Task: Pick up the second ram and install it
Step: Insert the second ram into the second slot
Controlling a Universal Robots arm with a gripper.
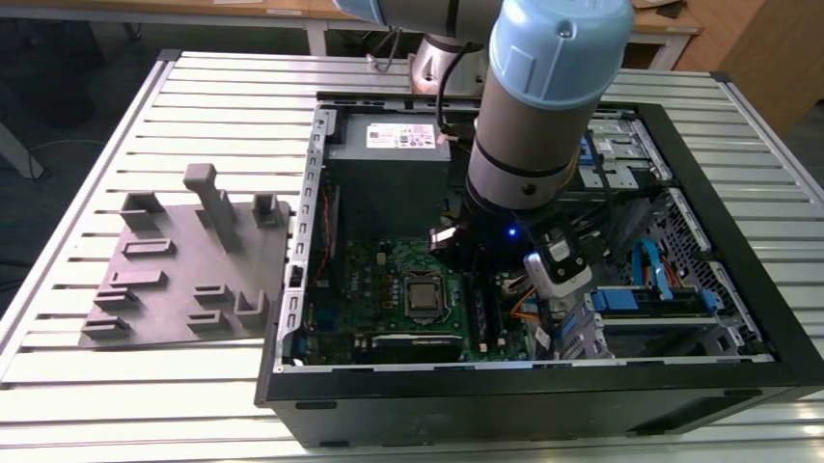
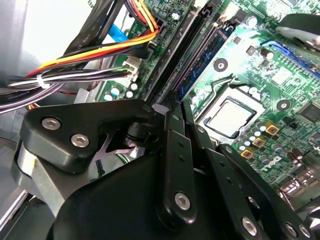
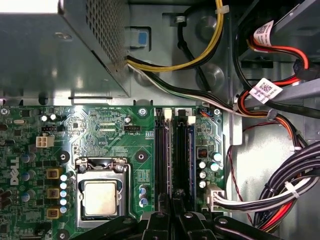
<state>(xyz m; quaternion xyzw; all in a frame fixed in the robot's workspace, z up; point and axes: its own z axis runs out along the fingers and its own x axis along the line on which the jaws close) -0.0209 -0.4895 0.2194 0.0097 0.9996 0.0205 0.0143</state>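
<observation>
Over the motherboard (image 3: 110, 135), fingers (image 3: 175, 220) closed on one second ram (image 3: 181, 160), beside two black slots (image 3: 161, 155).

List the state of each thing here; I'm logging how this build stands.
Computer case: open, lying on its side.
Processor: bare in its socket, no cooler on it.
Ram stick: standing in a slot.
Gripper: down over the memory slots.
</observation>
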